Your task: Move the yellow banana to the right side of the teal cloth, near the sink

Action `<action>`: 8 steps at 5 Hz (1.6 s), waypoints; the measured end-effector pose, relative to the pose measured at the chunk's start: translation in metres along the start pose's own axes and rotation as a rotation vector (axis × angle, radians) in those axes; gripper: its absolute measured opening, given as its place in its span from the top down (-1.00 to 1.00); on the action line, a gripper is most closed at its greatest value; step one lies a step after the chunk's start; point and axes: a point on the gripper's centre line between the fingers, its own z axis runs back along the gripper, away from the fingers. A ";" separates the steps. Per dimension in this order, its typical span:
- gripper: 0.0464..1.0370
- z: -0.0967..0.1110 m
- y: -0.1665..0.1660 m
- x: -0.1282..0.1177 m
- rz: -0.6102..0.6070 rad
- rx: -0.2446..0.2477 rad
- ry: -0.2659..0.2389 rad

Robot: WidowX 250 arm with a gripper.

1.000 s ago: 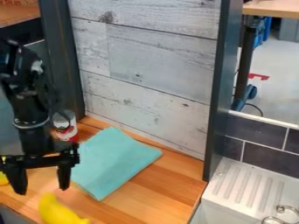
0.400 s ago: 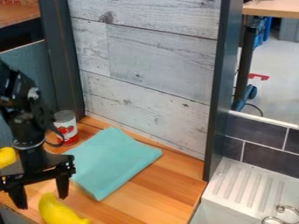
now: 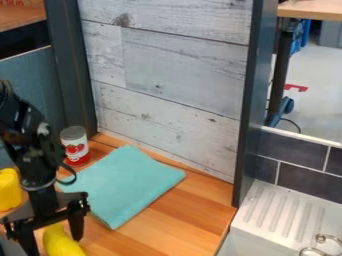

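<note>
My gripper hangs at the lower left of the camera view, pointing down with its two fingers spread apart. A yellow curved object like a banana lies on the wooden counter by the fingers, its upper part showing between them; whether they touch it I cannot tell. Up and to the right of the gripper lies a folded teal cloth. Behind the cloth's left side stands a red and white can. Another yellow object sits at the left edge, beside the arm.
A grey plank wall rises behind the wooden counter, between two dark posts. At the right is a white sink with a ridged drainboard and a metal fitting. Dark tiles line the wall above it.
The gripper has moved down toward the yellow curved object, and the arm has lowered with it. More of the can and of the yellow object at the left edge now shows.
</note>
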 end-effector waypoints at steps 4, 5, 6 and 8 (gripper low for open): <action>-0.15 0.043 -0.070 0.017 -0.479 0.070 0.029; -0.15 0.074 -0.115 0.004 -0.741 0.072 -0.012; -0.15 0.072 -0.142 -0.015 -0.897 0.057 -0.042; -0.15 0.034 -0.156 -0.030 -1.040 0.028 0.005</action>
